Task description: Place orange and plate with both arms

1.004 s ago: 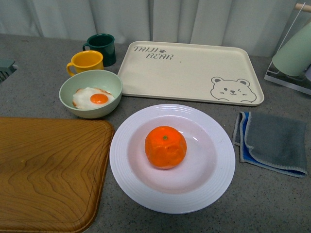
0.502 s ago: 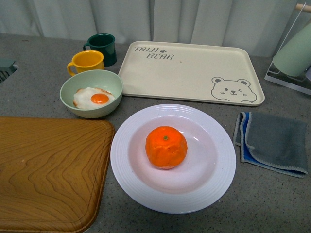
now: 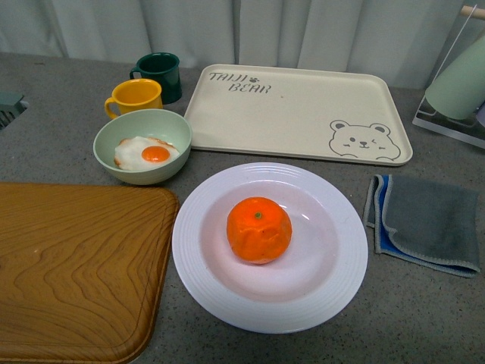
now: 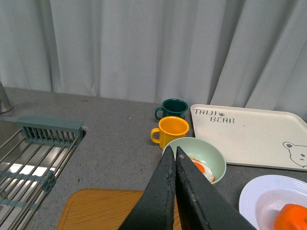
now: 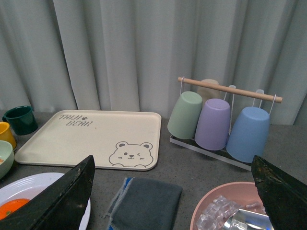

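Note:
The orange sits in the middle of the white plate on the grey counter in the front view. Neither arm shows in the front view. In the left wrist view my left gripper is shut and empty, raised above the wooden board, with the plate and the orange off to one side. In the right wrist view my right gripper is open and empty, raised above the grey cloth; the plate's rim and a sliver of the orange show at the edge.
A wooden board lies left of the plate. A green bowl with a fried egg, a yellow mug and a dark green mug stand behind it. A bear tray lies at the back, a folded cloth to the right, and a cup rack, a pink bowl and a sink rack lie further out.

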You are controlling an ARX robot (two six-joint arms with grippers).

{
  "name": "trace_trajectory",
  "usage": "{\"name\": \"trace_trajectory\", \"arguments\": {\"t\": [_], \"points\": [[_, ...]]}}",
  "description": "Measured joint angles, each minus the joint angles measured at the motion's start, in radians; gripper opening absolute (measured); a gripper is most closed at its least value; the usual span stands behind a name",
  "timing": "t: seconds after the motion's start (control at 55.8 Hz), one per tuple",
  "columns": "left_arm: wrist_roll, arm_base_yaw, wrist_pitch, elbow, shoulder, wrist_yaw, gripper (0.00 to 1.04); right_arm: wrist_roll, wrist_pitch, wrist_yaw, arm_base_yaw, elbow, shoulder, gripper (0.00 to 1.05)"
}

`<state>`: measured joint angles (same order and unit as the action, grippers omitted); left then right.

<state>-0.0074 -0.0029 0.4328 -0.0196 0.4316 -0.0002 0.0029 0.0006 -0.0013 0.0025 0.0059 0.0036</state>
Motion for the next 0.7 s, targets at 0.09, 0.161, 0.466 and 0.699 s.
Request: {"name": "trace_trajectory", "arguments": {"t": [0.09, 0.161, 0.466, 0.699], "points": [[0.0, 0.0, -0.051, 0.0, -0.051, 0.0, 0.04, 0.0, 0.0, 0.0, 0.0, 0.0, 0.0, 0.95], [0.0, 0.0, -0.076, 0.0, -0.078, 0.0, 0.04, 0.0, 0.0, 0.0, 0.0, 0.0, 0.0, 0.95], [0.0, 0.0, -0.188, 0.0, -0.191, 0.0, 0.04, 0.0, 0.0, 0.0, 0.0, 0.0, 0.0, 0.95], [0.0, 0.0, -0.245, 0.0, -0.248, 0.0, 0.04, 0.0, 0.0, 0.0, 0.0, 0.0, 0.0, 0.95]]}}
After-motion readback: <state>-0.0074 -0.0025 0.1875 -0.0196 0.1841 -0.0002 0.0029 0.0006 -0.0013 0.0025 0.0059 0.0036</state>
